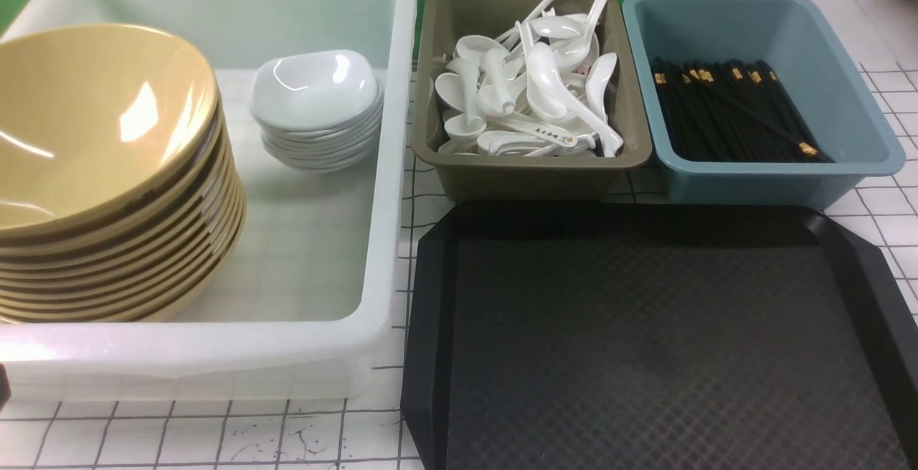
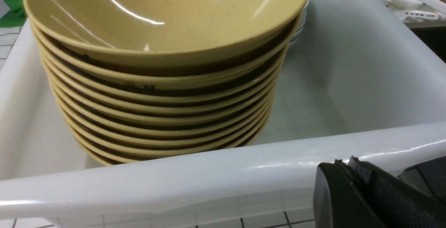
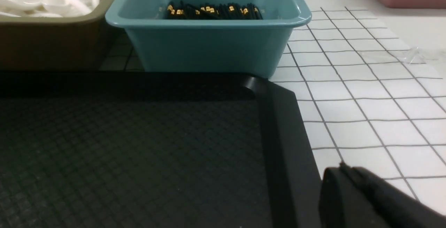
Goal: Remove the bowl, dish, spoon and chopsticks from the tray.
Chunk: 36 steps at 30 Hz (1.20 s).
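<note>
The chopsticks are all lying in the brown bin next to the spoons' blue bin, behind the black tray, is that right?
Bins swapped. In the front view the chopsticks lie in the blue bin, and the spoons fill the brown bin. Both bins do sit behind the black tray.

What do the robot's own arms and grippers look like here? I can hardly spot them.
Very little shows. In each wrist view only a corner of a gripper appears: the left gripper and right gripper are matt black, with rounded outer edges. The left one has a rough, textured dark pad with a ragged top edge. No cables, markings or arm segments are visible.
</note>
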Motion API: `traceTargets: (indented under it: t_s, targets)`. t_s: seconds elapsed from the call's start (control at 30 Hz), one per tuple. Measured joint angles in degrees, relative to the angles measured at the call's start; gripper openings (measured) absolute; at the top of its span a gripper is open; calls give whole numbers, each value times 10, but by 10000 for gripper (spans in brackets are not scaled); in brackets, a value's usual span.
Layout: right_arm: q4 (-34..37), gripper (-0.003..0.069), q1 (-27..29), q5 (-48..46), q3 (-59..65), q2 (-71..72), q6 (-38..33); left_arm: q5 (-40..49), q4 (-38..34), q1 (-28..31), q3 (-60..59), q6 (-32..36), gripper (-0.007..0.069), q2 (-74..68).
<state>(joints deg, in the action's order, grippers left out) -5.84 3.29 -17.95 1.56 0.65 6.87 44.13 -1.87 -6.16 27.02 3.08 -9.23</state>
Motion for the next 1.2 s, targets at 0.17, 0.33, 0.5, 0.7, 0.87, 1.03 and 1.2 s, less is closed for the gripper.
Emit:
traceTargets:
  t_s: [0.17, 0.33, 0.5, 0.7, 0.87, 1.03, 1.2]
  targets:
    - [0, 35, 0, 0, 0, 0, 0, 0, 0, 0, 0, 0, -13, 0]
    - [0, 37, 0, 0, 0, 0, 0, 0, 0, 0, 0, 0, -13, 0]
    - [0, 40, 0, 0, 0, 0, 0, 0, 0, 0, 0, 0, -13, 0]
    - [0, 45, 0, 0, 0, 0, 0, -38, -4, 0, -40, 0, -13, 3]
    - [0, 47, 0, 0, 0, 0, 0, -249, -32, 27, -159, 0, -13, 55]
    - [0, 48, 0, -1, 0, 0, 0, -383, -34, 85, -276, -4, -13, 98]
    - [0, 48, 0, -1, 0, 0, 0, -334, -26, 104, -285, -20, -13, 100]
